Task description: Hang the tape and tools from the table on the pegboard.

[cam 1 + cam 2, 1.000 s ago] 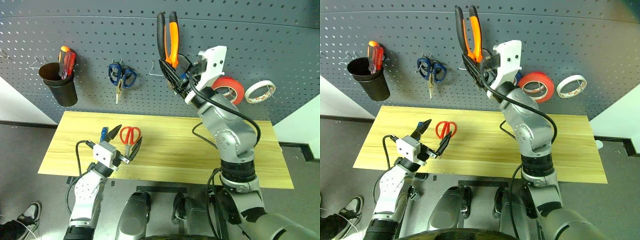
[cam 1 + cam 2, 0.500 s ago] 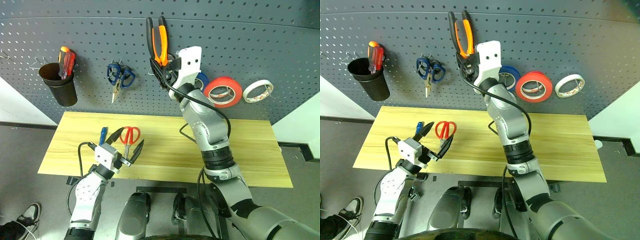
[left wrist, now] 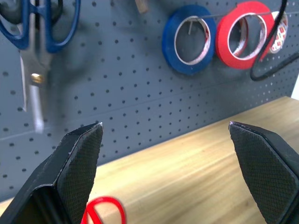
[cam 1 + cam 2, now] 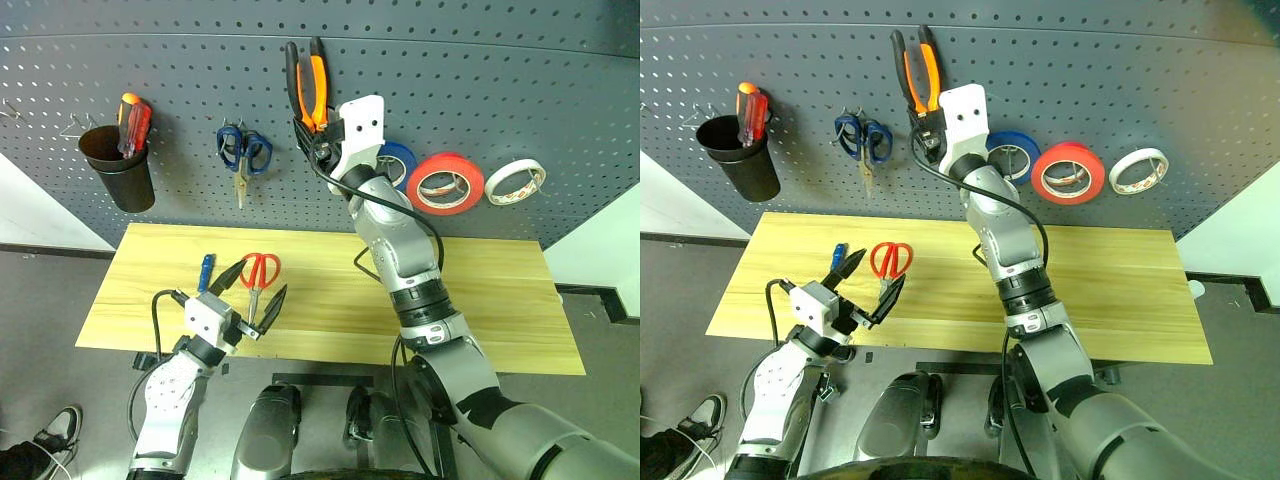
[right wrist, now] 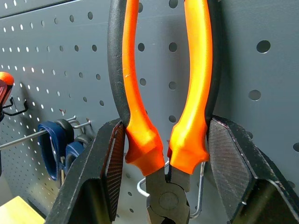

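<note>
Clamping the pliers point(image 5: 161, 116) handles-up against the pegboard point(image 4: 500, 90), the right gripper point(image 4: 318, 130) risks dropping them — the wire hook point(image 5: 196, 196) sits beside the head, not threaded.

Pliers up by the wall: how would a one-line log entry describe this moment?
right gripper: shut on pliers, at pegboard hook | left gripper: jaws open, above table | red scissors, blue screwdriver: on table
</note>
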You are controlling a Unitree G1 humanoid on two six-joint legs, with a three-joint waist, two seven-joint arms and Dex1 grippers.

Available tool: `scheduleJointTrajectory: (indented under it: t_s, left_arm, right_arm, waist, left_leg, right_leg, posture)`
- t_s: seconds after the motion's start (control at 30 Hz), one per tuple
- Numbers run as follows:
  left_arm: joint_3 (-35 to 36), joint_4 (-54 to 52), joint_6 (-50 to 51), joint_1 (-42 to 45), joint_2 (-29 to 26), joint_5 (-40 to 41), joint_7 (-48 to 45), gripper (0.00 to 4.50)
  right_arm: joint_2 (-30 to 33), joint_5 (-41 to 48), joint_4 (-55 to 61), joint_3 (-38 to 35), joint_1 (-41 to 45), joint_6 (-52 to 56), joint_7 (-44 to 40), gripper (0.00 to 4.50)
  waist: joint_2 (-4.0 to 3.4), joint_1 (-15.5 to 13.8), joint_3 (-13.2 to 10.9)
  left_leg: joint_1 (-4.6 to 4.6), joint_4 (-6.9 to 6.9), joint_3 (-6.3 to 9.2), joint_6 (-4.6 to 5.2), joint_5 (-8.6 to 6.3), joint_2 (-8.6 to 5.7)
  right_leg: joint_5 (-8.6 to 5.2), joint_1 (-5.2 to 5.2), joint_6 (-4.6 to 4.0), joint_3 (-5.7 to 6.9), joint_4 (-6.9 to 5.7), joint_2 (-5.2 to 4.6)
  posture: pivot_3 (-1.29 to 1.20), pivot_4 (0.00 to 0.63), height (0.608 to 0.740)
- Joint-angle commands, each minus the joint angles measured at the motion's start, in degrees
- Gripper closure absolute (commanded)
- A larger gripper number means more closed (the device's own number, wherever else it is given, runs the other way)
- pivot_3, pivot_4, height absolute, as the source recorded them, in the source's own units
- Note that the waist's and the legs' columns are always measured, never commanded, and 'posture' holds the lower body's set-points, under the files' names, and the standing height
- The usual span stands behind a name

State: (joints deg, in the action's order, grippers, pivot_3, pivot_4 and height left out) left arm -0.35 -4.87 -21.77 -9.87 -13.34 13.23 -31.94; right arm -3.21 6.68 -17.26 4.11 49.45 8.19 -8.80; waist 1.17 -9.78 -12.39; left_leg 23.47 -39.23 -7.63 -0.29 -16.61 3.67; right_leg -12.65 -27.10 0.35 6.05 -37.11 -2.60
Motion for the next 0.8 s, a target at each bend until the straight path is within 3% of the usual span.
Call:
scheduleJointTrajectory:
  t_s: [0.03, 0.5, 0.8]
  left_arm:
    - [-0.1, -1.7, -0.3, 0.3, -0.2, 1.0, -0.3, 0.0]
    - [-0.3, -1.8, 0.1, 0.0, -0.3, 1.6, -1.4, 0.0]
    - [-0.2, -4.1, 1.5, -0.4, -0.5, 1.7, -1.1, 0.0]
  right_arm:
    - [-0.1, 0.1, 2.7, -1.3, 2.9, -1.9, 0.3, 2.22]
    - [-2.8, 2.2, 8.0, -2.3, 2.5, -6.7, 0.8, 2.22]
    - [-4.9, 0.9, 3.2, -1.8, 2.7, -11.3, 1.2, 2.22]
  waist:
    - [0.0, 0.0, 0.0]
    - [0.0, 0.2, 0.0]
    - [-0.01, 1.1, 0.0]
  left_leg:
    - [0.0, 0.0, 0.01, -0.02, 0.02, 0.02]
    - [0.03, 0.01, 0.02, -0.01, 0.02, 0.03]
    - [0.02, 0.02, 0.08, -0.02, 0.02, 0.03]
  right_leg:
    - [0.0, 0.0, -0.01, 0.0, 0.0, 0.02]
    - [0.01, -0.01, -0.02, 0.0, 0.01, 0.02]
    - [0.01, -0.01, -0.02, 0.0, 0.01, 0.01]
  posture:
    - [0.37, 0.153, 0.718]
    - [0.37, 0.163, 0.718]
    - [0.39, 0.176, 0.718]
